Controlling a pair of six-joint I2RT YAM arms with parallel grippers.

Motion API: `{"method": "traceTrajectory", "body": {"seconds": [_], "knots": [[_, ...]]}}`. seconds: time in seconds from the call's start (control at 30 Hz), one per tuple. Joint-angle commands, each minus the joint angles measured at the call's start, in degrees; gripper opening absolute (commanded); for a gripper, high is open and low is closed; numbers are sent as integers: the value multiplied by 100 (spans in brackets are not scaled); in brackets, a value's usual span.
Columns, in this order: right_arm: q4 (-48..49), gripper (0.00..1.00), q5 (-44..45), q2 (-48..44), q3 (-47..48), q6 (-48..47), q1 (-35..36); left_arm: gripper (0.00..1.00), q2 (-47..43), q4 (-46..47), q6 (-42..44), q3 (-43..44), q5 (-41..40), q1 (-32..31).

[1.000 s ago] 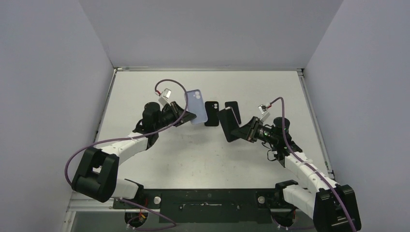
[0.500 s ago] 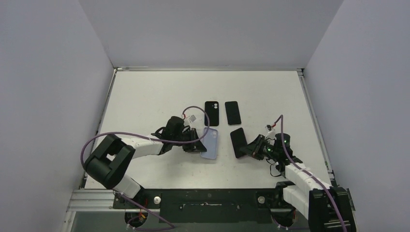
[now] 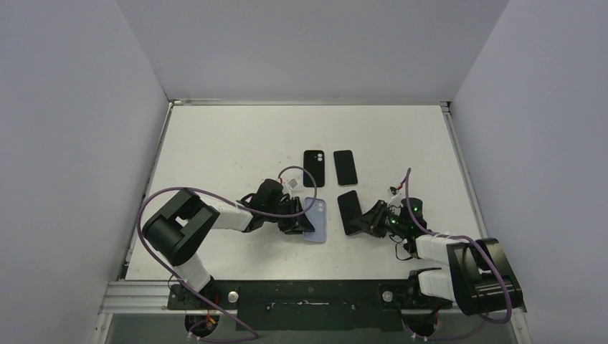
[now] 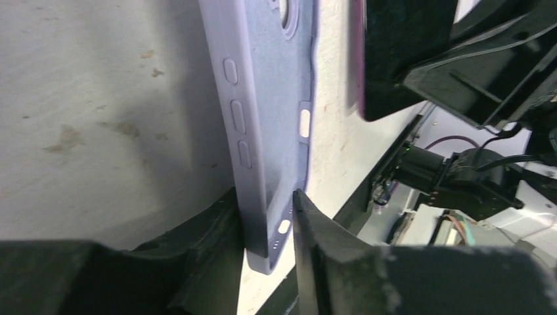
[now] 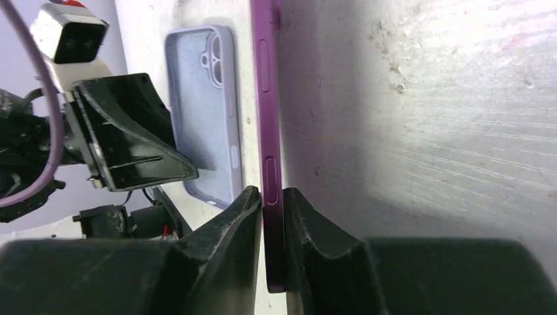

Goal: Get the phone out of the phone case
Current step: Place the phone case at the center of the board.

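Note:
The lavender phone case [image 3: 316,219] is empty and lies open side up on the table. My left gripper [image 3: 301,223] is opening around its side wall near the bottom corner, one finger outside and one inside, as the left wrist view [image 4: 266,211] shows. The case [image 4: 263,98] shows its buttons and port hole. The phone [image 3: 349,211], with a black screen and purple rim, rests on the table just right of the case. My right gripper [image 3: 368,221] is shut on its near end; the right wrist view [image 5: 270,197] shows the purple edge [image 5: 268,98] pinched between both fingers.
Two more black phones lie side by side further back, one face down [image 3: 314,168] and one face up [image 3: 345,167]. White table [image 3: 236,143] with grey walls around. Both arms are folded low near the front edge, their grippers facing each other.
Both arms have pulled back toward the near side and dropped. The case and the phone came down from mid-air near the back phones to the table, the case now let go.

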Motion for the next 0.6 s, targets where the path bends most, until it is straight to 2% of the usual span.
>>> {"method": "traceTrajectory", "body": {"seconds": [0.0, 0.03, 0.17, 0.27, 0.4, 0.43, 0.53, 0.57], "knots": [[390, 25, 188, 214, 140, 62, 137, 34, 102, 397, -222, 3, -163, -72], [299, 34, 217, 212, 152, 33, 148, 38, 78, 362, -225, -6, -198, -72], [-401, 57, 304, 58, 305, -387, 195, 57, -90, 97, -141, -21, -439, -60], [-1185, 68, 506, -246, 466, -830, 200, 68, -234, -274, 17, 3, -674, -59], [-2269, 83, 968, -700, 647, -1298, 176, 75, -434, -746, 217, 41, -993, -17], [-2485, 98, 1093, -828, 698, -1388, 167, 77, -492, -861, 253, 35, -1075, 6], [-3155, 100, 1384, -1147, 836, -1622, 144, 91, -737, -1045, 337, -49, -1263, 119], [-3330, 100, 1471, -1229, 886, -1694, 132, 92, -795, -1100, 356, -67, -1259, 170]]}}
